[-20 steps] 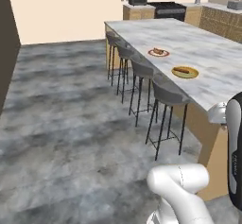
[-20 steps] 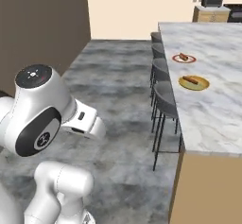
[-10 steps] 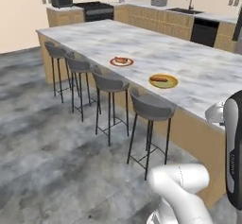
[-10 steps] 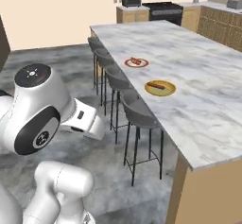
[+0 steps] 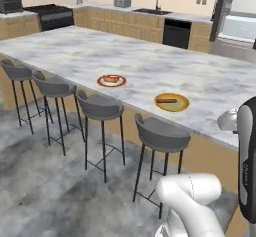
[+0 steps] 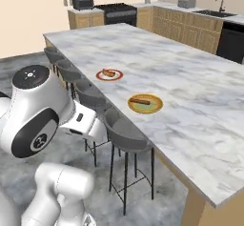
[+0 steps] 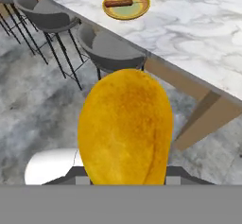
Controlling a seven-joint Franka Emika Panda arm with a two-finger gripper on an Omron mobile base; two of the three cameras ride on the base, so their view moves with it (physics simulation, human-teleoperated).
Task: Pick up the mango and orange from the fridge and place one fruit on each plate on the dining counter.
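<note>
Over on the left of the dining counter (image 5: 75, 51) sits the red-rimmed plate (image 5: 111, 80), then the yellow-rimmed plate (image 5: 171, 102) further right; each carries a small brownish item, no fruit yet. The fridge (image 5: 235, 18) stands open at the far right. In the hand view, the mango (image 7: 125, 128) sits up close in the gripper, its jaws hidden behind the fruit, apparently clamped on it. I'd say one fruit is fetched but not placed; the orange seems left to collect.

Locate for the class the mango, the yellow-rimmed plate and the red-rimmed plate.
mango (image 7: 125, 128), hand view, middle of its yellow-orange skin.
yellow-rimmed plate (image 5: 183, 102), left base view, bare right rim.
red-rimmed plate (image 6: 100, 76), right base view, bare left rim.
</note>
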